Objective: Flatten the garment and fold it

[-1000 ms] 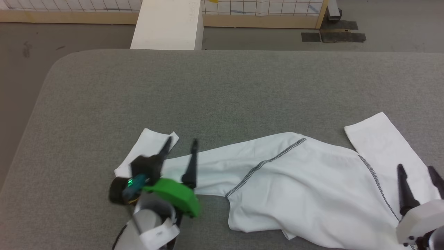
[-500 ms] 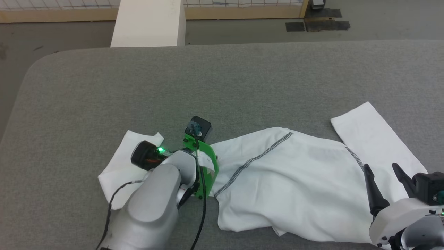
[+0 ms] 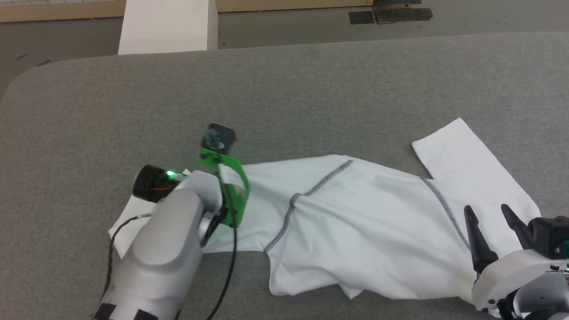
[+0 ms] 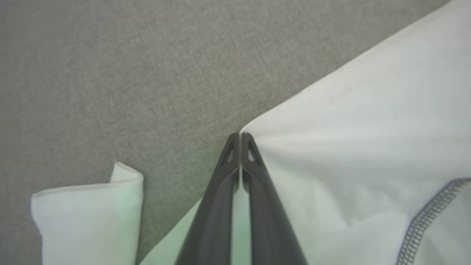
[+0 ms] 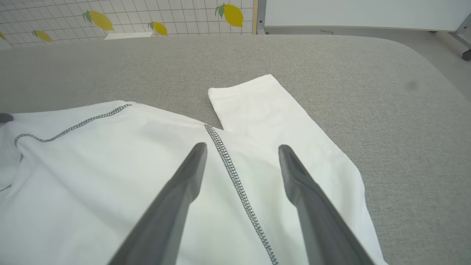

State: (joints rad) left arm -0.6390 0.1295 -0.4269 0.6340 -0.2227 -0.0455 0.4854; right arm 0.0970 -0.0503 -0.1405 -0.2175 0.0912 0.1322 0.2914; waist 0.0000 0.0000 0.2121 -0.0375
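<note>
**Head view, read left to right.** The garment (image 3: pixel 355 218), a plain white thin-fabric shirt with dark grey zigzag seam stitching, lies rumpled on the near half of the grey fabric-covered table (image 3: pixel 311 89). Its long axis runs across the table from one sleeve to the other.

- **Far left:** the end of the long white left sleeve (image 4: pixel 88 213) lies doubled on itself, with bare table between it and the fingers.
- **Near it:** the left pincer (image 4: pixel 240 140), two long dark fingers, is pressed together on the garment's far edge. The cloth draws to a point at the tips, so this reads as a pinch on the fabric.
- **Centre:** the body of the garment is creased and bunched, and one zigzag seam (image 3: pixel 306 195) bends across it.
- **Right:** the right sleeve (image 3: pixel 466 164) lies flat, angled toward the far left.
- **Right end:** the right pincer (image 3: pixel 485 208) stands spread over the seam joining this sleeve to the body and holds nothing. Its tips are held clear above the cloth.
- **Beyond the table's far edge:** a plain white rectangular box (image 3: pixel 166 26).

**Governing relation:** each arm sits at its own end of the long axis, with the garment between them.

**Judged step:** this is the flattening, and no fold is begun. The right pincer probably must close on its own end, so that both ends can be drawn apart along that axis.
</note>
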